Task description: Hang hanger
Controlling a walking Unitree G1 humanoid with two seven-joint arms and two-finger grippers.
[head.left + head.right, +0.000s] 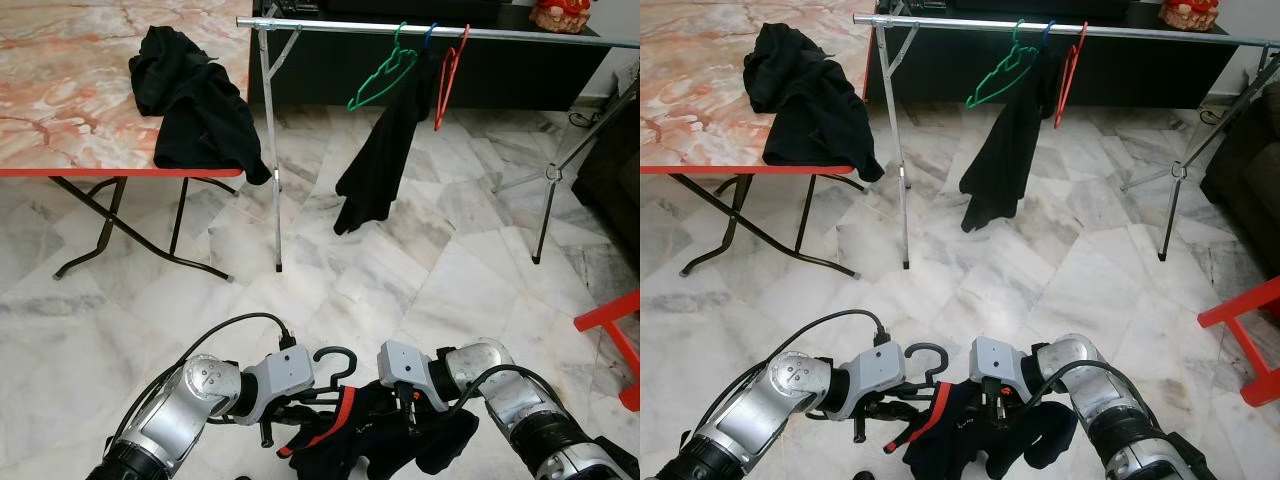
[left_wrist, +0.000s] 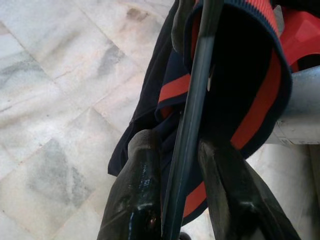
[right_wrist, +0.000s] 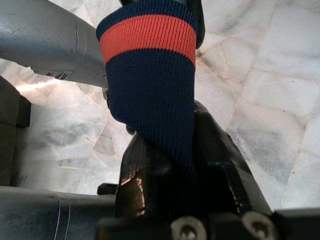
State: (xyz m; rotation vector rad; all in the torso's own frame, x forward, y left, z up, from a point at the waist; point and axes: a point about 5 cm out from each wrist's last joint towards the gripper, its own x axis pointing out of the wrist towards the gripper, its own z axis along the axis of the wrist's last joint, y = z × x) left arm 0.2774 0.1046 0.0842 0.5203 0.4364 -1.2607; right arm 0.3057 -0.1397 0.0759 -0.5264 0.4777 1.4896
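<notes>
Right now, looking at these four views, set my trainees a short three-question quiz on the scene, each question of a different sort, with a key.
1. True or false: the garment rail already carries a green hanger and a red hanger.
2. Multiple choice: the left gripper has its fingers either side of (A) a table leg, (B) the dark hanger with the navy garment with red trim, (C) a cable.
3. Fill in: the right gripper is shut on the garment's navy and ____ striped collar.

Key: 1 true; 2 B; 3 red.
</notes>
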